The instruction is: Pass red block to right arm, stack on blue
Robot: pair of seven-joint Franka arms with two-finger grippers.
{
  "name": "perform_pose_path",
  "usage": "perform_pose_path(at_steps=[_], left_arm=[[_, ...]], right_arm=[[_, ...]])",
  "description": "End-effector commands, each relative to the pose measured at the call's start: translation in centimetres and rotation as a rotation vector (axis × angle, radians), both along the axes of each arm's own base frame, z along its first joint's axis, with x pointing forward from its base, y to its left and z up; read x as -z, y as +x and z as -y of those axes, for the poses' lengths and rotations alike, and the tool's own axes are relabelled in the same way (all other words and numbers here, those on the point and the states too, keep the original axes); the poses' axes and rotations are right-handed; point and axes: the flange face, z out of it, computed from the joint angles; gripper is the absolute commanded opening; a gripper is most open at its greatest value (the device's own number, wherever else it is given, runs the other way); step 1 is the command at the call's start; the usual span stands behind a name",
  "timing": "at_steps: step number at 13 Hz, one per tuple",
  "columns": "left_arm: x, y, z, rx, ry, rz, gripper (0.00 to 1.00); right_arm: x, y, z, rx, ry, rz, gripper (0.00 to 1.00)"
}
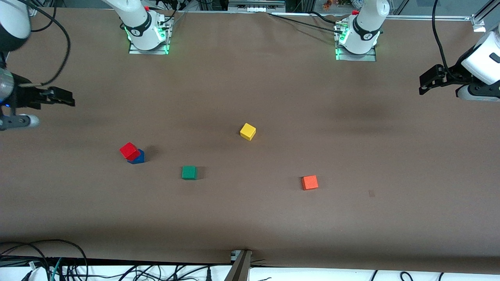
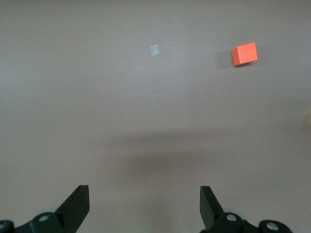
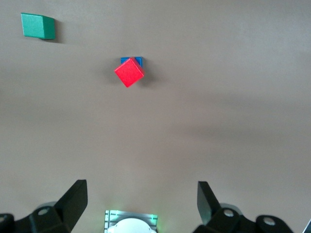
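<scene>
The small pure-red cube (image 1: 129, 150) is sitting on top of the small solid blue cube (image 1: 137, 157), toward the right arm's end of the brown table (image 1: 250, 218), and you can see it's turned at an angle, overhanging so only a sliver of blue peeks out in the right wrist view. By the look of it, the stack is made; your job now is to leave it alone.

Your right gripper (image 1: 62, 97), the slim black straight-fingered one, hangs in the air over the table's edge at its own end, well apart from the stack, fingers spread wide and holding nothing. Your left gripper (image 1: 429, 80), the black open-frame one, is up over the table's edge at the left arm's end, jaws apart too, empty, waiting.

Out from the stack: a green cube (image 1: 189, 172) lies near it, nearer the front camera; a yellow cube (image 1: 247, 131) sits mid-table, farther from that camera; a lighter orange cube (image 1: 309, 182) lies toward the left arm's end.

To finish well, keep both arms high and clear. That skewed red cube looks as if a nudge or a table bump could tip it, so I'd avoid sweeping low past it.
</scene>
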Motion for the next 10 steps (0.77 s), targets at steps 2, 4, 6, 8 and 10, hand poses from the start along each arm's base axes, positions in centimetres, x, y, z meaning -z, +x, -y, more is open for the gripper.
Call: perform_pose_path(at_steps=[2,4,6,8,10], left_arm=[[-0.4,-0.4,0.1,-0.006,-0.001,0.011,1.0],[-0.5,-0.4,0.2,-0.004,-0.003,0.014,1.0],[-0.5,-0.4,0.3,-0.004,-0.004,0.012,1.0],[-0.5,-0.4,0.4,-0.003,-0.004,0.015,1.0],[-0.5,-0.4,0.4,-0.003,-0.006,0.015,1.0]], right_arm=[[-1.7,-3.4,-0.1,-0.019,0.024,0.0,1.0],[-4.3,-4.4,1.7,0.015,0.014,0.062,1.0],[-5.7,-5.5,1.9,0.013,0.016,0.079,1.0],[-6.1,-6.3,1.6,0.009,0.02,0.05,1.0],[-6.7,-7.3,1.3,0.01,0.019,0.026,1.0]])
